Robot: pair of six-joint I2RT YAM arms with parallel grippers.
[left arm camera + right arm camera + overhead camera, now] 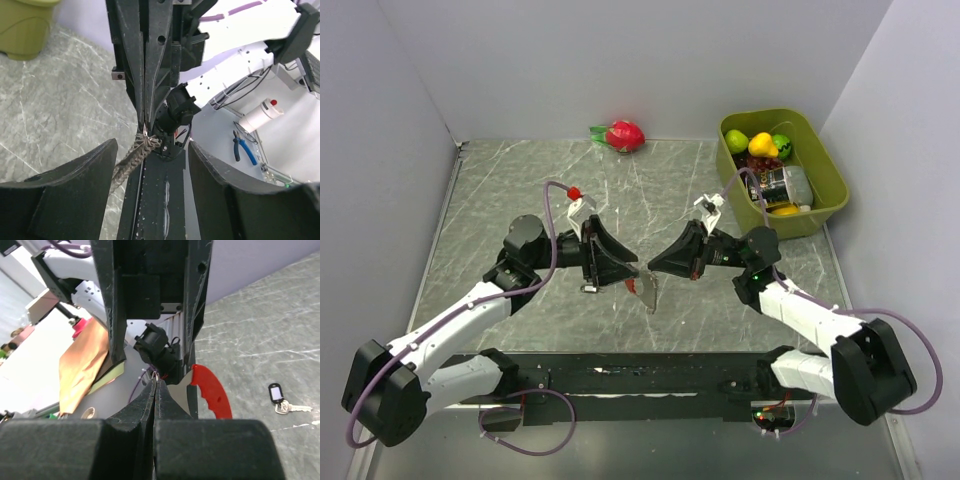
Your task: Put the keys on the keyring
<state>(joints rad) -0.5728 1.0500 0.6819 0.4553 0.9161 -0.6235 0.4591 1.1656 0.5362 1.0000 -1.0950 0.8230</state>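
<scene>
My right gripper (156,377) is shut on a small silver ring (156,374) of the keyring. The keyring's red crescent (212,392) and a silvery flat piece (180,394) hang just beyond the tips. In the left wrist view the same ring (145,131) trails a braided cord (129,161). My left gripper (152,145) is open, its fingers (80,190) spread wide on either side of the right gripper's tips. From above both grippers (620,270) (657,265) meet mid-table over the red crescent (633,287). A key (290,408) with a dark tag lies on the table.
A green bin (832,170) with fruit and a can stands at the back right. A red dragon fruit (625,134) lies by the back wall. A black rail (650,378) runs along the near edge. Walls close in on the left, back and right.
</scene>
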